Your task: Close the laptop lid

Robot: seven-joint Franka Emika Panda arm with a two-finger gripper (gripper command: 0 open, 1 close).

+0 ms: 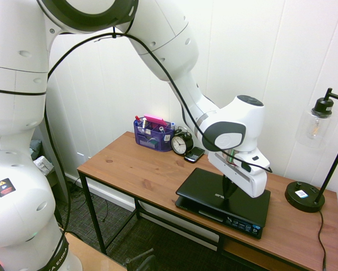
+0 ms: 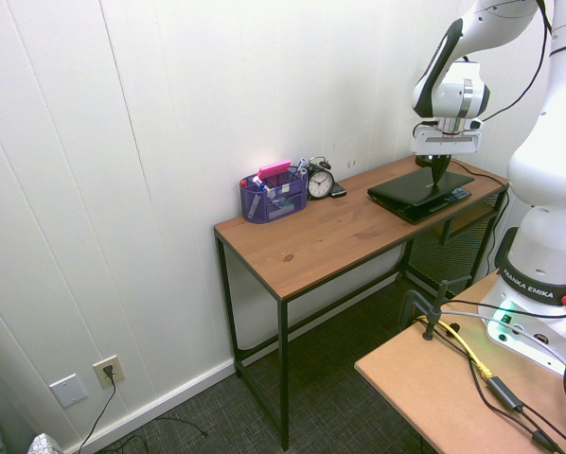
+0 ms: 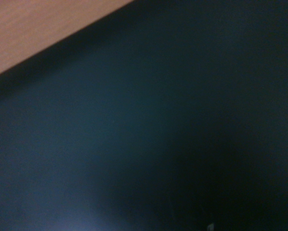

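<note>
now the laptop [image 1: 222, 203] lies on the wooden bench [image 1: 135, 169], toward the end where a black lamp [image 1: 313, 164] stands, and the laptop lid [image 1: 214, 192] is down almost flat over the base, its matte black back facing up. the gripper [image 1: 230, 191] points straight down with its fingers drawn together, holding nothing, and its tip appears to meet the lid near the middle; actual contact cannot be confirmed. in the wrist view the lid [image 3: 163, 144] fills nearly everything as a dark blur, with a strip of bench wood in one corner. near the wall, to one side of the laptop, sit a blue organizer [image 1: 153, 134] of pens, a black alarm clock [image 1: 181, 143] and a small black phone [image 1: 194, 154].
</note>
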